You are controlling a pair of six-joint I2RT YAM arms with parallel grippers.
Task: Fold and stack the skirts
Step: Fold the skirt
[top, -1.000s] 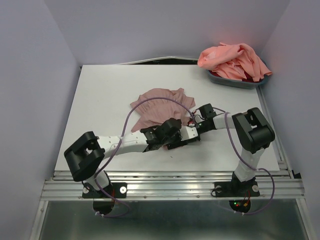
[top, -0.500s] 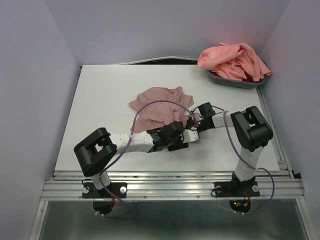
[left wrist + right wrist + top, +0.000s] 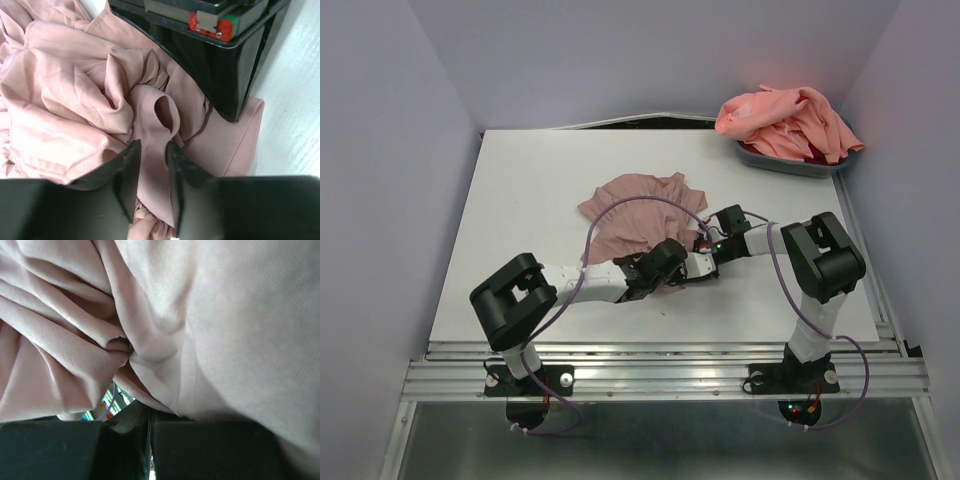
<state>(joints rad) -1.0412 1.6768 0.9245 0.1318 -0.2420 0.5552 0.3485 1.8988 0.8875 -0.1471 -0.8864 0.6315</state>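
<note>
Left gripper (image 3: 152,150) shifted slightly | closing on mauve skirt (image 3: 65,100) fold

This is a robotics lab test cell rather than a home or a shop. A plain white desk (image 3: 520,200) is boxed in on its left, right and far sides by bare pale-lavender panels (image 3: 380,150). Along the desk's near edge runs a slotted aluminium rail frame (image 3: 660,372). Two black-and-white robot arms, the left arm (image 3: 580,283) and the right arm (image 3: 820,262), are bolted to this frame. They trail purple cables (image 3: 630,200), and small indicator lights (image 3: 792,408) glow below the right arm's base. The only household things are a mauve-pink skirt (image 3: 640,212) lying mid-desk and a salmon-coral skirt (image 3: 780,115) heaped in a grey bin (image 3: 790,163) at the desk's far right corner.
</note>
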